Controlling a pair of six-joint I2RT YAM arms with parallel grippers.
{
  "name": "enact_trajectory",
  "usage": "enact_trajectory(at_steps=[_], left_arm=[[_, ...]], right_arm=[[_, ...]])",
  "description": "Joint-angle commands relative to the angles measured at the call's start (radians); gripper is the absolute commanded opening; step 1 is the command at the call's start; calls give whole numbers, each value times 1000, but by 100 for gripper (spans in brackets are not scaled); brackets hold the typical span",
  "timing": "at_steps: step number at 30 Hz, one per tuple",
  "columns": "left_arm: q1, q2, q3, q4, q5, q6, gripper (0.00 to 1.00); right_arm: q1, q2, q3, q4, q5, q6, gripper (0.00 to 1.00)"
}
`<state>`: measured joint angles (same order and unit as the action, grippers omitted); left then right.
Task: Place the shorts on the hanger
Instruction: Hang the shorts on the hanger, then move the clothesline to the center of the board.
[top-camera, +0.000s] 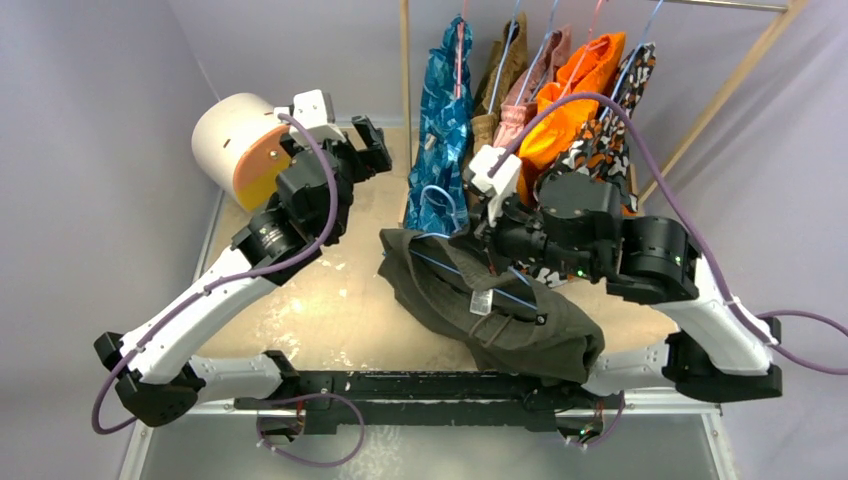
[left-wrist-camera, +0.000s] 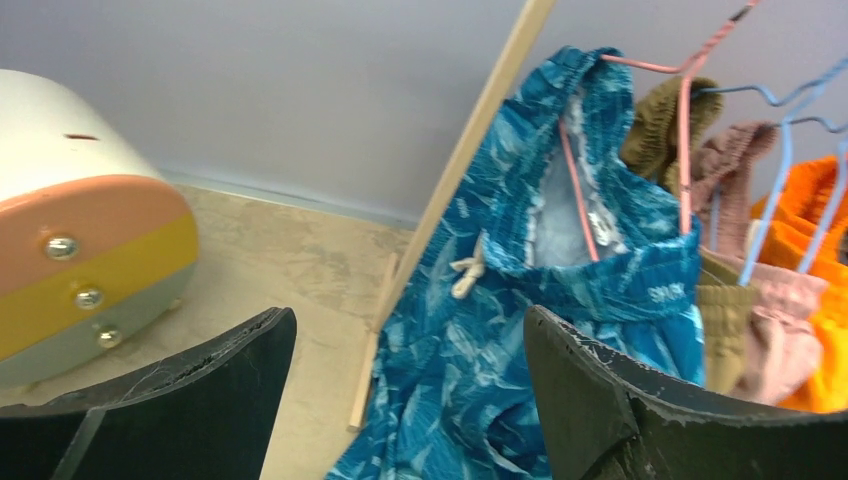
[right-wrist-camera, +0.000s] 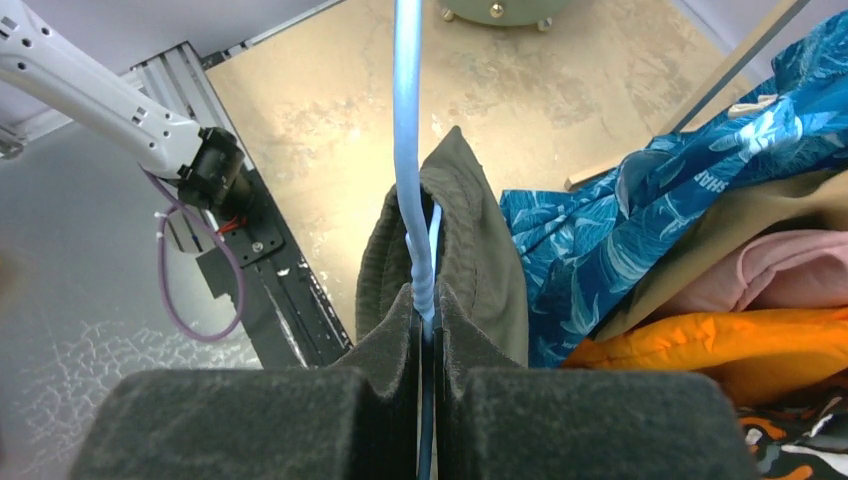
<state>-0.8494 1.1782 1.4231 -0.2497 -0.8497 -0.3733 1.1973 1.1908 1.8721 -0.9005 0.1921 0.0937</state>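
Fingers of the right gripper pinch fully closed on the hanger, the shorts folded around its wire and, seen only from above, hanging over the table, while the left gripper gapes wide, empty.

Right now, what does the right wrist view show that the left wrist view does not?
Only the right wrist view: the right gripper shut on the hanger, with the shorts under the wire. Only the left wrist view: the left gripper, open and empty, and the pink hanger carrying the blue shorts. Both: the blue shorts, the pink garment, the orange garment and the table.
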Motion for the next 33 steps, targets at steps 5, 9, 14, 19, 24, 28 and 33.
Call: enact_trajectory(at_steps=[5,9,14,19,24,28,33], left_arm=[[3,-79,-7,108,230,-76,81],[3,-91,-18,118,284,-89,79],[3,-84,-21,109,296,-104,78],[3,-77,-36,109,302,-136,77],[3,-53,-29,102,345,-147,77],[3,-37,-16,98,343,-141,77],[3,-17,-7,126,305,-112,77]], right_arm=[[1,21,186,-119,13,33,0],[1,-33,153,-196,117,154,0],[1,-85,218,-262,177,271,0],[1,-131,188,-265,305,357,0],[1,-110,141,-265,403,390,0],[0,-47,124,-264,427,380,0],[0,42,171,-257,389,346,0]])
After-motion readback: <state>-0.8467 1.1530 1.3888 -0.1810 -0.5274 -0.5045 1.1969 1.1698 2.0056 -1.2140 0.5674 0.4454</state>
